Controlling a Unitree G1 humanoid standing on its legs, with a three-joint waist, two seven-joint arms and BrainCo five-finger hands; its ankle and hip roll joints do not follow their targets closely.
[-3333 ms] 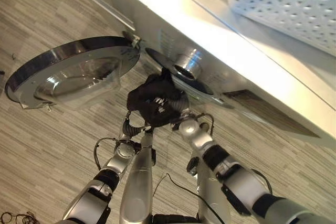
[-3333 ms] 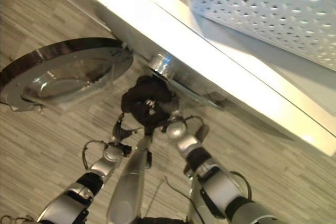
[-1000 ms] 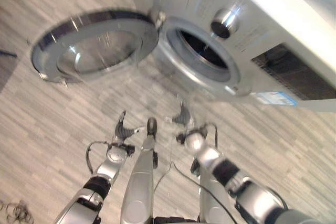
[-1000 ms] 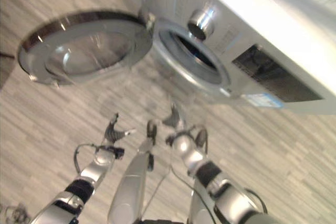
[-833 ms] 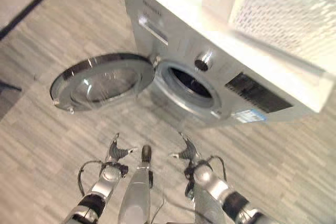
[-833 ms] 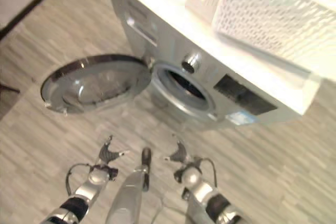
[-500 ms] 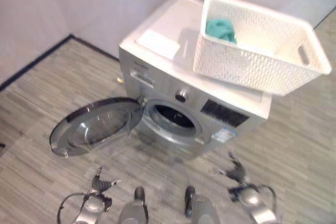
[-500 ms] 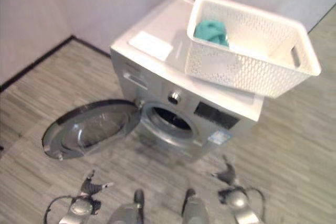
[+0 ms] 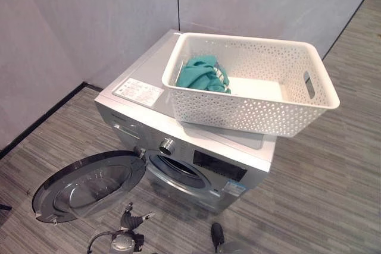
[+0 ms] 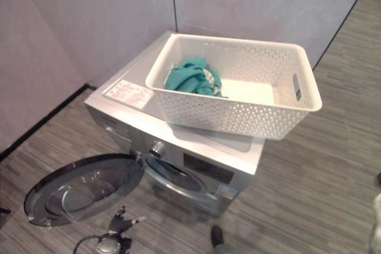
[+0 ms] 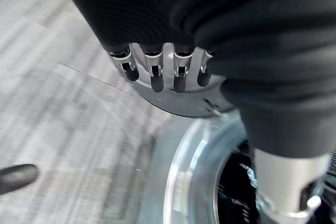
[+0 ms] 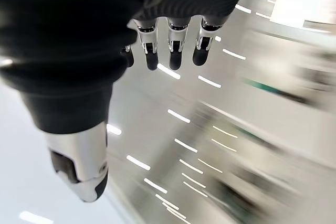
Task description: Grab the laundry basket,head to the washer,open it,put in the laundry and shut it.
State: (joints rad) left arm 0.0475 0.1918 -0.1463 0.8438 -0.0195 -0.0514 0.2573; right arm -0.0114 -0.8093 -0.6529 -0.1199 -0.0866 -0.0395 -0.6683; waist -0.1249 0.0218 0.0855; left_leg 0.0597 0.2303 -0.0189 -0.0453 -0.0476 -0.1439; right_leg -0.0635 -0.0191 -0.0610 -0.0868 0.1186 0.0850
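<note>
The silver washer [image 9: 205,160] stands against the wall. Its round glass door [image 9: 89,185] is swung wide open to the left, low over the floor, and the dark drum mouth [image 9: 177,172] is uncovered. On the washer's top sits the white perforated laundry basket [image 9: 256,114], with a teal garment [image 9: 201,74] in its left end. My left hand [image 9: 131,224] hovers low in front of the door, open and empty; its straight fingers [image 11: 156,74] point at the washer's chrome ring [image 11: 176,182]. My right hand [image 12: 173,45] is open and holds nothing.
Grey walls close in behind and to the left of the washer. A printed label [image 9: 139,92] lies on the washer's top by the basket. Wood-look floor [image 9: 324,194] stretches in front and to the right.
The camera has tilted up, so the whole picture has shifted. My right hand held a dark cloth at the drum mouth 3.3 s ago; now both hands are drawn back and empty.
</note>
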